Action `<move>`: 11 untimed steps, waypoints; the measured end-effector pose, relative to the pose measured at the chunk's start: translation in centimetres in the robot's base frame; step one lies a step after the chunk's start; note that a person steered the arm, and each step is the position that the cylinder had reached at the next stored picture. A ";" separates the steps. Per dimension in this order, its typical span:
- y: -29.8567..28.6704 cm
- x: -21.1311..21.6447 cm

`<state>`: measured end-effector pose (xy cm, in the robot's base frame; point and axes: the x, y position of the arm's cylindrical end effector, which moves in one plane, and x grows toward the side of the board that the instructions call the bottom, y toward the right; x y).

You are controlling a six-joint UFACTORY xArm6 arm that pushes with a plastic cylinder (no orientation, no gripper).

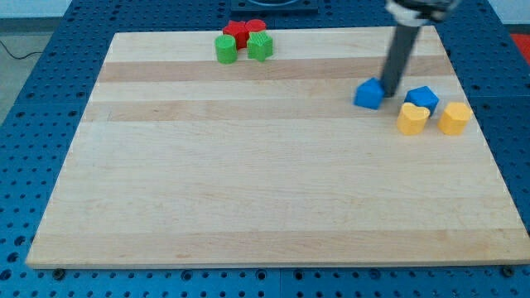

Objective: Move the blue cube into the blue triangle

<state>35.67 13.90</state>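
A blue triangular block [369,93] sits at the board's upper right. A second blue block [421,97], a cube, lies a short way to its right. My dark rod comes down from the view's top, and my tip [387,89] rests on the board between the two blue blocks. It stands right against the right side of the triangular block. A narrow gap separates my tip from the blue cube.
Two yellow blocks [413,118] [455,118] lie just below the blue cube. Two red blocks [238,31] [256,27] and two green blocks [225,49] [260,46] cluster at the board's top edge, left of centre. The board's right edge [472,124] is close.
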 end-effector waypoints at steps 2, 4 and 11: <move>-11.0 0.1; -3.7 0.1; -7.0 4.4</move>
